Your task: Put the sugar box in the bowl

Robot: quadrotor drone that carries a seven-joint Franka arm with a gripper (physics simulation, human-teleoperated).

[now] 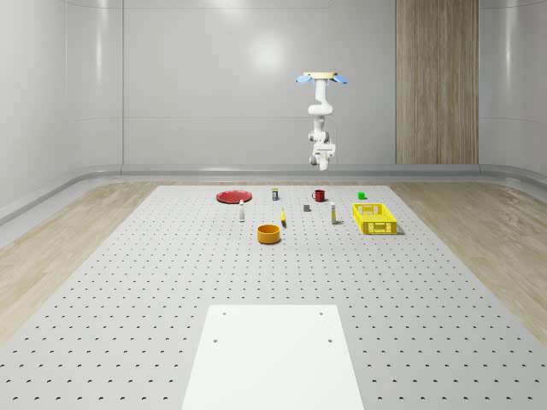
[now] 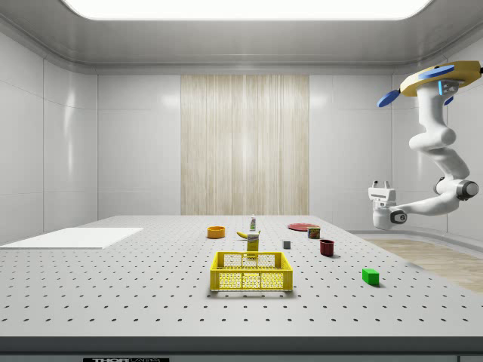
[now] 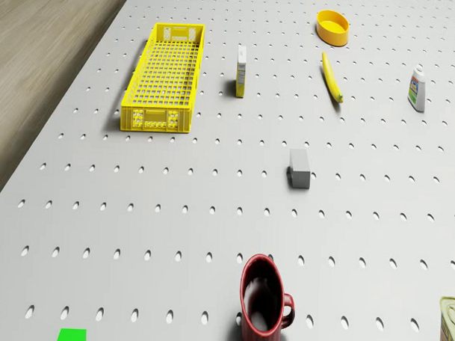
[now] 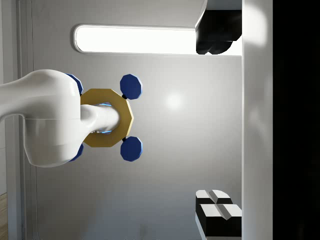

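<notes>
The sugar box (image 1: pixel 331 215) (image 2: pixel 253 243) (image 3: pixel 241 70) stands upright on the perforated table, just beside the yellow crate (image 1: pixel 374 218). The orange bowl (image 1: pixel 269 233) (image 2: pixel 216 232) (image 3: pixel 333 27) sits apart from it, nearer the middle of the table, with nothing in it. The drone (image 1: pixel 322 79) (image 2: pixel 434 79) hovers high just beyond the table's far edge, behind the red mug. Its arm hangs folded, and the gripper (image 1: pixel 323 147) (image 2: pixel 379 183) (image 4: pixel 217 125) points up toward the ceiling, open and holding nothing, far above the box.
A banana (image 3: pixel 332 77), a grey block (image 3: pixel 299 168), a white bottle (image 3: pixel 417 89), a red mug (image 3: pixel 264 303), a can (image 3: pixel 452 324) and a green cube (image 3: pixel 71 337) lie around. A red plate (image 1: pixel 232 196) sits at the far left, a white pad (image 1: pixel 272 354) in front.
</notes>
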